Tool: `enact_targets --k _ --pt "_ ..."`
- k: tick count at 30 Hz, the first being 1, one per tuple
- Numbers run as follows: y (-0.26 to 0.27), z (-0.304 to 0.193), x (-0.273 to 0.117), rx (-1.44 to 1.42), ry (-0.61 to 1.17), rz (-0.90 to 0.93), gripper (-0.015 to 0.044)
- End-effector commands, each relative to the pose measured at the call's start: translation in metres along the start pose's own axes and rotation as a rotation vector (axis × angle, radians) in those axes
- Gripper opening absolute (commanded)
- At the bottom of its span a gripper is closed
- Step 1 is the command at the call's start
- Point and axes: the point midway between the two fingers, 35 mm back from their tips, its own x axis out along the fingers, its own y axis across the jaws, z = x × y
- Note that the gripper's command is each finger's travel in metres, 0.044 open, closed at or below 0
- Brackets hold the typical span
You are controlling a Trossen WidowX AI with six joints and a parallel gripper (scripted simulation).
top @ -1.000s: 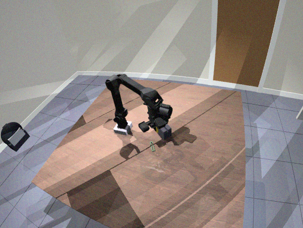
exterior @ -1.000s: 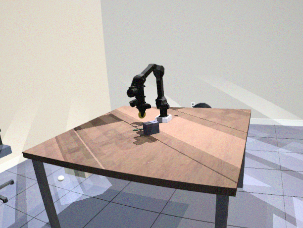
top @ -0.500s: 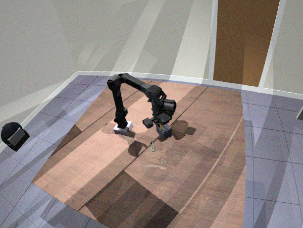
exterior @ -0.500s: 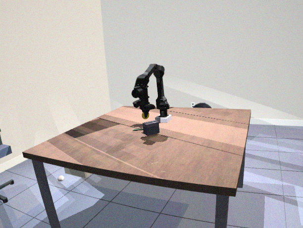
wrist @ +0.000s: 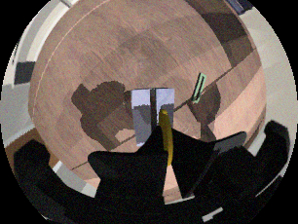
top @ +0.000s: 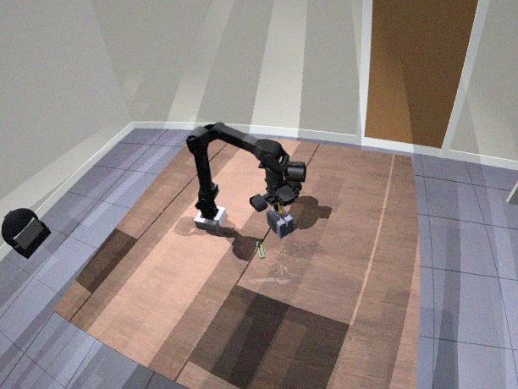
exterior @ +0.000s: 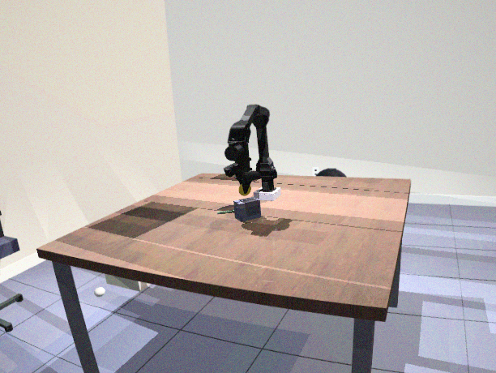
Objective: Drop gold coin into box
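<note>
My gripper (top: 278, 205) (exterior: 245, 190) is shut on the gold coin (top: 279, 209) (exterior: 241, 191) (wrist: 167, 133). The coin is upright, edge-on in the wrist view, and hangs above the grey box with a gap in the exterior view. The closed grey box (top: 280, 227) (exterior: 247, 211) (wrist: 141, 99) stands on the table below. Its dark slot (wrist: 153, 104) runs up and down the wrist view; the coin appears slightly to its right and slightly slanted against it. The fingers hide part of the box there. The green holder (top: 261, 250) (exterior: 224, 212) (wrist: 200, 88) is empty on the table beside the box.
The wooden table (top: 322, 271) (exterior: 194, 243) (wrist: 131, 44) carries the box and holder. The arm's white base (top: 207, 223) (exterior: 268, 195) stands beyond the box in the exterior view. Dark shadows of the arm lie on both sides of the box.
</note>
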Motion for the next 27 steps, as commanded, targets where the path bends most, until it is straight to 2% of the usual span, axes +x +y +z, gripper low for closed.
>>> enact_targets --k 1,27 --pt "0.0043 -0.0009 -0.0016 0.008 -0.002 0.004 0.0004" --pt "0.0085 -0.0012 -0.0044 0.017 0.0 0.001 0.0"
